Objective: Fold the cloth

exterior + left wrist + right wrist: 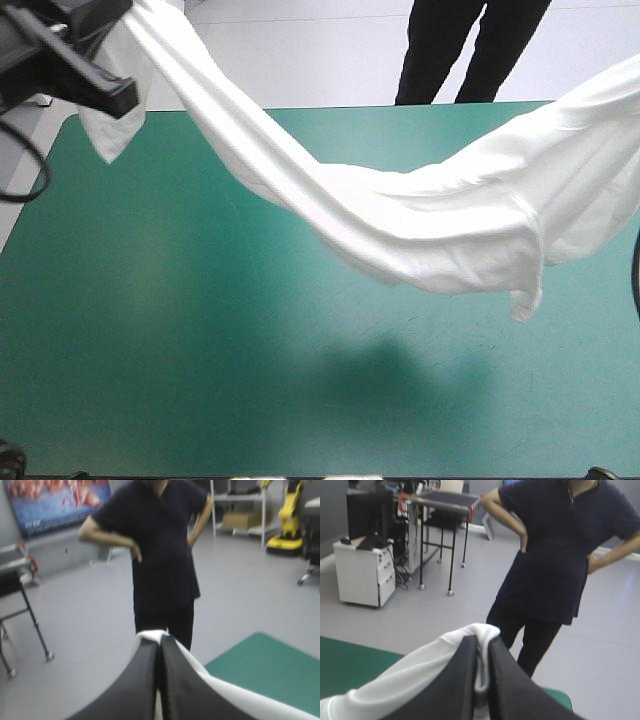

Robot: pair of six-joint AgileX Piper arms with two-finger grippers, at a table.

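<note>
Between the left gripper point(161, 641) and right gripper point(482, 642), both clamped on it, the T-shirt point(420, 220) sags. Soft, light: probably best gripped at corners.

— Count what hangs above the table point(200, 330)?
— One T-shirt point(420, 220), white; a single one, no second above the table.
— And tables?
— One; it has one teal-green cover.
— Grippers?
— Two; the left gripper point(161, 647) and the right gripper point(482, 650), both raised above the table.
— Fingers?
— Two black fingers point(142, 680) on the left gripper; two black fingers point(455, 680) on the right gripper; four altogether.
</note>
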